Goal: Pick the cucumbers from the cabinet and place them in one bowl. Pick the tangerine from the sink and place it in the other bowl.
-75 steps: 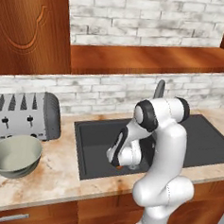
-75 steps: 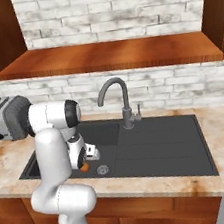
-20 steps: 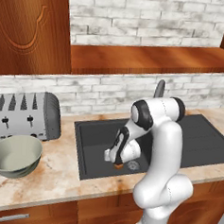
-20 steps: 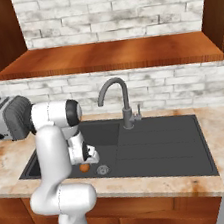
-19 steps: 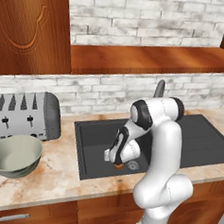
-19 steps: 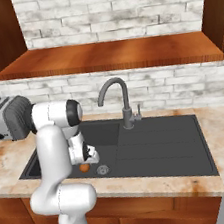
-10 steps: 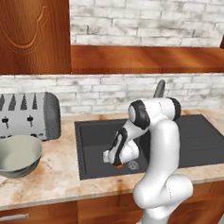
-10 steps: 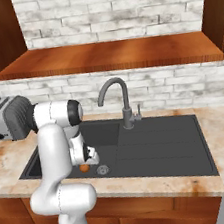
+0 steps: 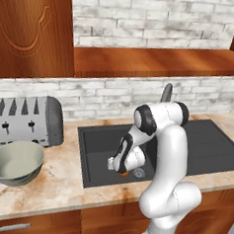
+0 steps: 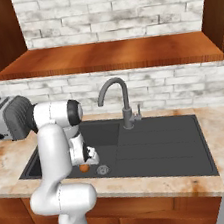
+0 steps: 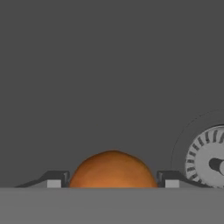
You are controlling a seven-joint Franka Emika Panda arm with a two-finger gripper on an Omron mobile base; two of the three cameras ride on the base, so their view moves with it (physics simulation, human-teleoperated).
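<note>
Now tangerine (image 11: 113, 169) between end effector (image 11: 113, 180) fingers, grip or gap impossible to tell.

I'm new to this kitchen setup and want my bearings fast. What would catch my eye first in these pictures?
The white arm bends down into the dark sink, its claw set either side of a bright orange tangerine on the basin floor, beside the round metal drain. On the counter left of the sink sit a grey-green bowl and a grey toaster.
</note>
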